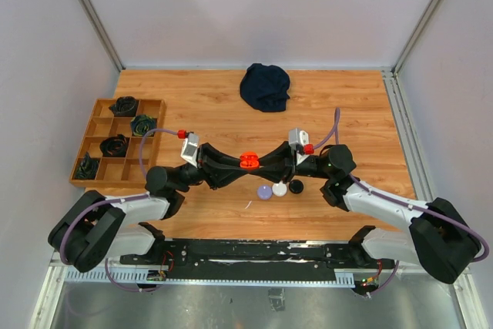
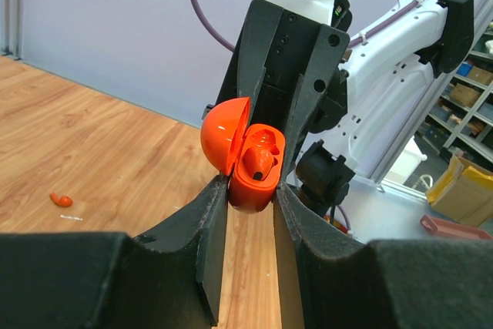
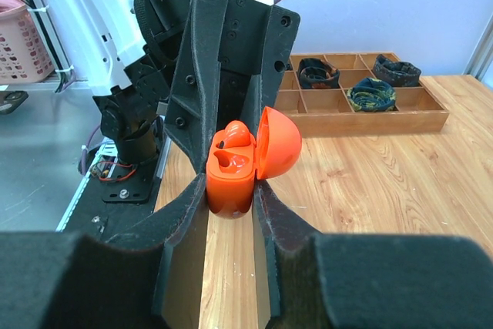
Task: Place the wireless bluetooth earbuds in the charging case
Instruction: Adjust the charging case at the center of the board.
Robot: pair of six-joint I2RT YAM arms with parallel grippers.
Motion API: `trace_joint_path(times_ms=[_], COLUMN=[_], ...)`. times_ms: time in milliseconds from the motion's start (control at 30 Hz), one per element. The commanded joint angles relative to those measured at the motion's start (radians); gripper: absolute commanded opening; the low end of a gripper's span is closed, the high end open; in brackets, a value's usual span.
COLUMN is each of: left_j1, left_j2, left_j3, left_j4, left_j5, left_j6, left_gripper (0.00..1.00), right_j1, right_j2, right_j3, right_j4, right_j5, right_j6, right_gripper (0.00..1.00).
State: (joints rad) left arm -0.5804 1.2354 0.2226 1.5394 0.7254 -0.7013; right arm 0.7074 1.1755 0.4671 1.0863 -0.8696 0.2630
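Both arms meet in the middle of the table (image 1: 339, 105), nose to nose, with the orange case (image 1: 248, 161) pinched between them above the wood. The left gripper (image 2: 250, 194) is clamped on the lower body of the case, one finger pressed to each side. The right gripper (image 3: 231, 198) comes in from the opposite side and is clamped on the same body, its fingers (image 3: 185, 213) tight against the shell.

The lid (image 2: 225, 136) stands swung open, hinged back to one side. Inside the open body sits an orange earbud (image 2: 259, 164), nestled in its well. From the right wrist, the same orange shapes show in the cavity, though I cannot tell if that is one bud or two.

Down on the wood, a loose earbud (image 2: 62, 199), also orange, lies well apart from the case.

Just in front of the grippers, three small round cases sit in a close row: a purple case (image 1: 265, 192), a white case (image 1: 280, 189) and a black case (image 1: 296, 186).

At the far left stands a wooden tray (image 1: 98, 105) with dark rolled items in several compartments. A dark cloth (image 1: 265, 86) lies bunched near the far edge.
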Motion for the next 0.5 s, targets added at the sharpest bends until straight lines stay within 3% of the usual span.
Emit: trace_joint_path(times_ms=[0,67,300,467], left_j1=[-0.061,-0.064,-0.064,-0.064], left_j2=[0.027,0.027,0.009,-0.041], left_j3=[0.024,0.024,0.012,-0.004], left_j4=[0.149,0.148,0.138,0.056], left_j5=[0.04,0.039,0.037,0.022], left_j6=[-0.023,-0.021,0.012,0.087], left_gripper=[0.32,0.31,0.11,0.01], right_j1=[0.045,0.047,0.047,0.047], right_j2=[0.028,0.033,0.025,-0.008], right_j3=[0.053,0.053,0.041,0.039], right_j4=[0.054,0.057,0.047,-0.024], right_j5=[-0.029,-0.032,-0.019,-0.002], right_j6=[-0.003,-0.001,-0.014,-0.056], right_gripper=[0.15,0.15,0.19,0.27])
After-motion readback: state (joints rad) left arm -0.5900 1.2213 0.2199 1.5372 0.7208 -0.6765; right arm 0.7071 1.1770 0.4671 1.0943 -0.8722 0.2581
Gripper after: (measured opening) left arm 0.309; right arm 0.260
